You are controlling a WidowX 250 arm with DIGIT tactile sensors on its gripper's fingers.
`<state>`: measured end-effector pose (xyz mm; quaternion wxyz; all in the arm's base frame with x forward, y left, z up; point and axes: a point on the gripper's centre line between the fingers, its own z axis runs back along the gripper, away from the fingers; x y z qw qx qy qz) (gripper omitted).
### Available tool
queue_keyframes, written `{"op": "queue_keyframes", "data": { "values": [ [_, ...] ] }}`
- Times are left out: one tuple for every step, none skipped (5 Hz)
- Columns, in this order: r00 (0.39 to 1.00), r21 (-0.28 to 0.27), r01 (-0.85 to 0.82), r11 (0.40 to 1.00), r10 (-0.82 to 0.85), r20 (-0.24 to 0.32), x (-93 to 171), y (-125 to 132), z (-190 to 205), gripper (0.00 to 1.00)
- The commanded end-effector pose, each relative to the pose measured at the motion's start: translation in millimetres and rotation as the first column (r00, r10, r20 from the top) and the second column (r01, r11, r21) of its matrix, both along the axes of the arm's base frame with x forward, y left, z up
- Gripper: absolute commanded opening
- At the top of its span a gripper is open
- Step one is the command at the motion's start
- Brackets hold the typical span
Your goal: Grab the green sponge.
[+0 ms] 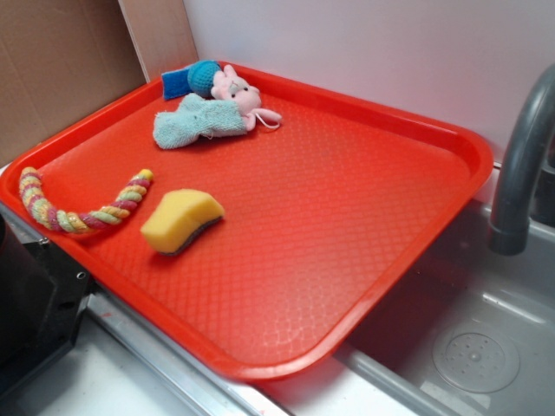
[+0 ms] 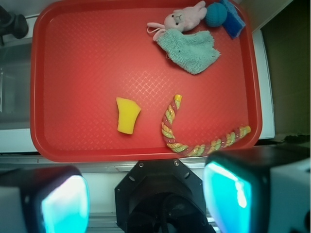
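The green sponge [image 1: 180,221] [image 2: 128,115] lies on the red tray [image 1: 329,217] [image 2: 73,73], yellow foam up with a thin dark layer along its lower edge. It sits in the tray's near-left part, next to the rope. My gripper [image 2: 146,199] hangs high above the robot's black base, outside the tray's near rim and well away from the sponge. Its two teal-padded fingers [image 2: 63,206] stand wide apart with nothing between them. The exterior view does not show the gripper.
A multicoloured braided rope [image 1: 78,212] [image 2: 194,141] curves beside the sponge. A pale teal cloth toy [image 1: 199,121] [image 2: 192,51], pink bunny [image 1: 238,91] and blue ball [image 1: 204,76] lie in the far corner. A grey faucet [image 1: 520,165] and sink [image 1: 468,347] are at the right.
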<state>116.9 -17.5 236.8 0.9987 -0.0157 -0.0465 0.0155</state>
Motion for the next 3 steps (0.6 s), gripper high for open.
{"op": "queue_keyframes", "data": {
  "values": [
    [1.000, 0.000, 0.000, 1.000, 0.000, 0.000, 0.0, 0.0, 0.0, 1.00],
    [0.985, 0.007, -0.147, 0.989, 0.147, -0.088, 14.6, 5.2, -50.0, 1.00],
    [0.978, 0.029, -0.210, 0.977, 0.210, 0.008, 27.4, -7.4, -98.1, 1.00]
  ]
}}
